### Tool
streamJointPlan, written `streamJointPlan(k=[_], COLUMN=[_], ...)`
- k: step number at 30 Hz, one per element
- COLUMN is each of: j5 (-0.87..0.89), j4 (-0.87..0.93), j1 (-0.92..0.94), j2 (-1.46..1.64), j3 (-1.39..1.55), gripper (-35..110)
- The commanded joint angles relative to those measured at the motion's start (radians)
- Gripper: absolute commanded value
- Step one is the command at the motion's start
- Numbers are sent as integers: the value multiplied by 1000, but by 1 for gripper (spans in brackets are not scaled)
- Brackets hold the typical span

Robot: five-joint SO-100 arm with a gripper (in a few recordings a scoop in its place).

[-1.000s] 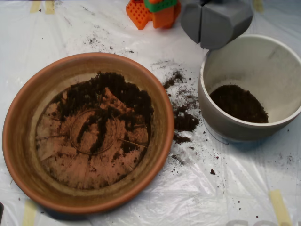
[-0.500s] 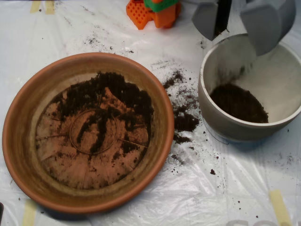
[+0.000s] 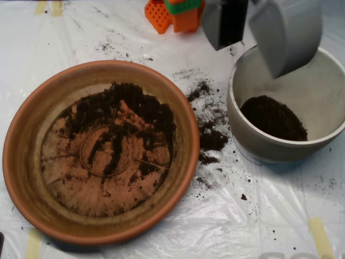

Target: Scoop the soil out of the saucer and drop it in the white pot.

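White plastic sheeting covers my surface (image 3: pixel 161 226), dirtied with spilled crumbs (image 3: pixel 211 137) between the vessels. My end effector (image 3: pixel 253 40) hangs with its halves spread apart over the white pot's (image 3: pixel 253 145) far rim. Soil (image 3: pixel 116 124) remains in the saucer (image 3: pixel 21 178) at left; more lies inside the pot.

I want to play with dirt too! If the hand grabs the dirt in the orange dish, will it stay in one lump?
Probably not. The soil in the saucer lies in loose clumps and crumbs, so it would likely break apart. Spilled soil on the table beside the white pot suggests it drops easily. It looks light.
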Motion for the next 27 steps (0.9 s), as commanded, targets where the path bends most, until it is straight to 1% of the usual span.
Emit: streamJointPlan(k=[1, 4, 8, 18, 23, 27], j5=[46, 51, 31, -48, -26, 35], j4=[32, -6, -117, -351, -446, -540], j1=[170, 308, 454, 706, 838, 945], j2=[-26, -60, -60, -118, -206, -296], j3=[-146, -89, 86, 437, 500, 532], gripper=[42, 42, 41, 45, 39, 34])
